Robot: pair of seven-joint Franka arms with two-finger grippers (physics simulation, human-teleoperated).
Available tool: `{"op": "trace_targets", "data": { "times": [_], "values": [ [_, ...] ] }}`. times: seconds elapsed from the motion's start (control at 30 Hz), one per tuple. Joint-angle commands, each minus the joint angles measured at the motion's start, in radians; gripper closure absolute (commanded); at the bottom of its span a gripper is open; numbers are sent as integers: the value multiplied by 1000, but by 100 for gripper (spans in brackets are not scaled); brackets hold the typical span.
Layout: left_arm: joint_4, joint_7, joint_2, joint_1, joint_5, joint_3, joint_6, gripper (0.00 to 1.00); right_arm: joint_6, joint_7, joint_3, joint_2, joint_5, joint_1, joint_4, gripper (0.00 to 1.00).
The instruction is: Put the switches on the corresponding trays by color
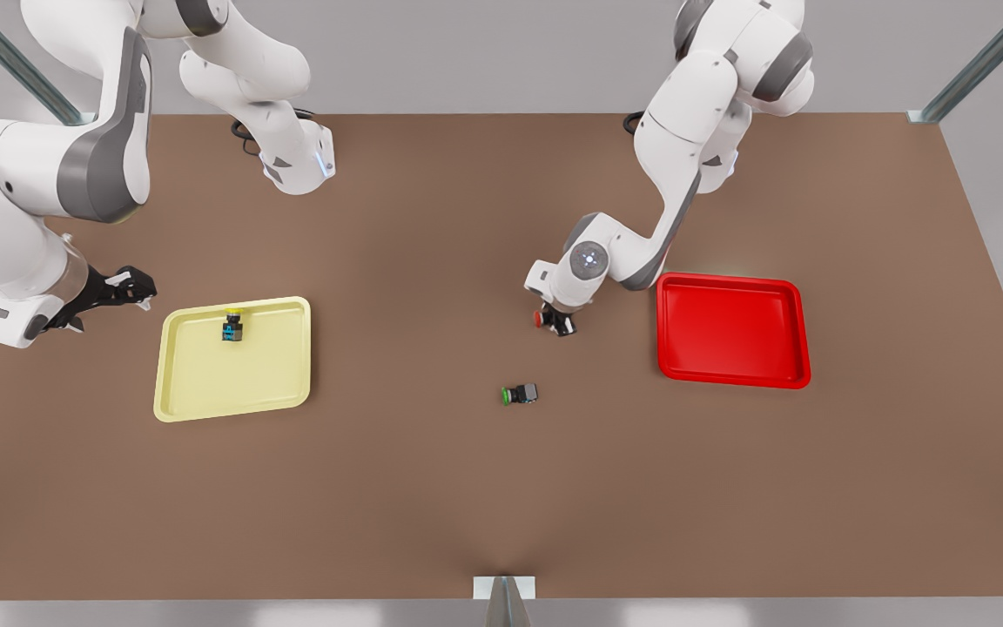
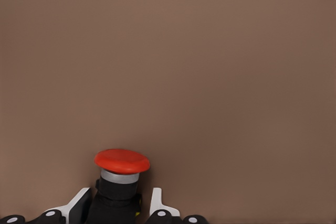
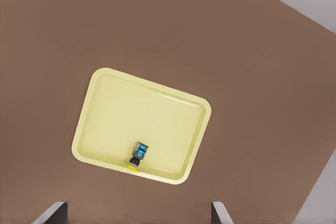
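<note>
Slippage looks the risk: left gripper [image 2: 118, 211] has its jaws clamped on the red switch [image 2: 119, 179] short of the red tray [image 1: 732, 329]; right gripper [image 1: 123, 290] waits, jaws open, beside the yellow tray [image 1: 205, 383].

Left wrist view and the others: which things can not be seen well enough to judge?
- Red switch: its lower body is cut off by the left wrist view's edge; in the front view the left gripper covers it.
- Whether the red switch has left the table: not settled by either view.
- Yellow switch in the yellow tray: too small for detail.
- Right gripper: just its open fingertips show in the right wrist view.
</note>
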Motion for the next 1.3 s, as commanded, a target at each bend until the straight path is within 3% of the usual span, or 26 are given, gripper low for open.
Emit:
{"op": "trace_targets", "data": {
  "times": [0.0,0.2,0.6,0.87,1.1,1.27],
  "values": [
    [1,0,0,0,4,0,0,36,0,0,0,0,1,0,-1,0],
    [1,3,-3,2,20,-2,-2,51,2,0,0,8,-16,0,1,0],
    [-1,6,-21,2,20,-2,-14,51,23,0,0,9,-18,-1,-4,0],
    [-50,5,-167,49,20,-3,-120,51,17,0,0,8,-18,0,-2,0],
    [-231,104,-383,284,27,-6,-202,49,23,0,-2,6,-16,-9,2,0],
    [-343,164,-492,538,52,-5,-248,47,43,0,0,9,-16,-18,1,0]
  ]
}}
